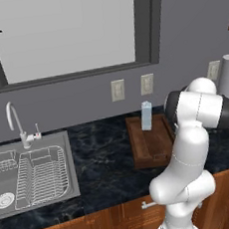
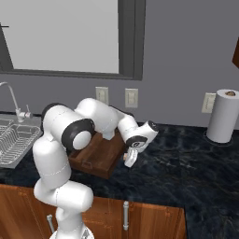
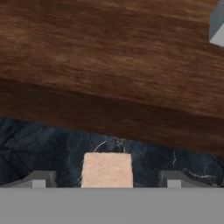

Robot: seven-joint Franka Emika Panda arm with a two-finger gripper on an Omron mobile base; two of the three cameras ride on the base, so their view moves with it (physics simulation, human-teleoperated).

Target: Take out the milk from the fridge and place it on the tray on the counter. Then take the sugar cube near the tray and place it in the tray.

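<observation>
Item: milk (image 1: 146, 115). Location: upright on the tray (image 1: 152, 146), toward its back edge. We count the first half of the task as done.

Item: sugar cube (image 3: 107, 169). Location: on the black marbled surface (image 1: 104, 162), just beside the tray's outer wall, apart from it by a strip of stone. In the hand view it sits between the two finger tips (image 3: 40, 178), roughly centred, with a clear gap on each side.

Item: tool (image 3: 107, 180). State: jaws apart, astride the cube, touching neither face as far as we can tell. In the right base view the tool (image 2: 129, 161) is low over the surface at the tray's right side.

Step in hand, as we judge it: picking up the cube.

Handling notes:
- We would keep the cube centred between the tips while closing; an off-centre squeeze could push so small and light a piece sideways or spin it out.
- We would close on the flat opposite faces, not on corners, and gently, since the piece is tiny.
- The tray wall stands close ahead; we would avoid drifting forward into it during the closing.
- We would lift straight up until clear of the tray's raised rim before carrying across, then set down on bare wood away from the milk, so the carton is not knocked over.
</observation>
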